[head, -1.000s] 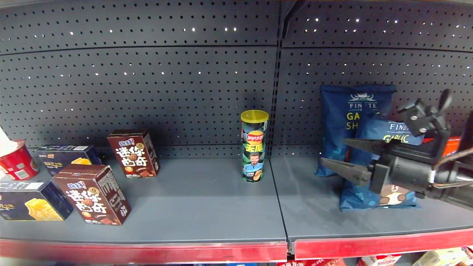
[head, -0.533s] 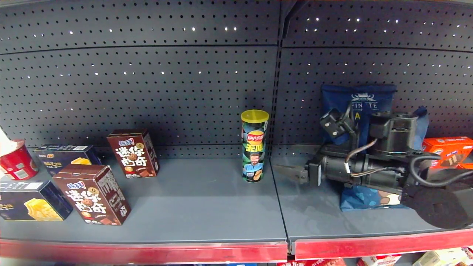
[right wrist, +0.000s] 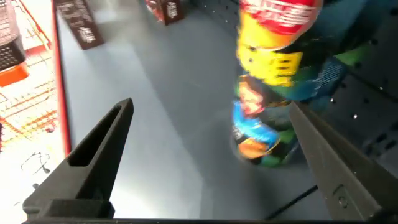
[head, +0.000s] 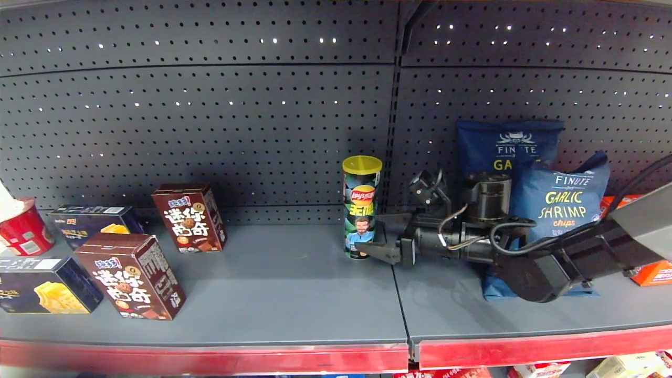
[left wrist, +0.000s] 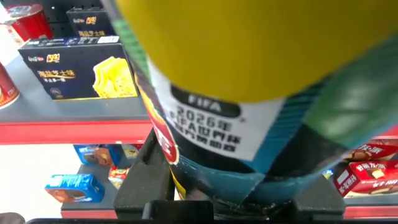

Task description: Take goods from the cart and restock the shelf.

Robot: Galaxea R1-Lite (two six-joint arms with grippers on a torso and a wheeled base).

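The chip can with the yellow lid stands up straight on the shelf. It is near the middle, close to the back wall. The right gripper is low over the shelf, just beside the bottom part of the can. Its two fingers are wide apart and hold nothing. In the right wrist view the can sits just ahead of the gripper, nearer to one finger. I cannot tell if they touch. The left gripper is clamped on a second chip can, with a dark finger on each side of it. To the right of the standing can, two blue chip bags lean at the back wall. On the left side of the shelf are brown boxes, dark blue boxes and a red cup.
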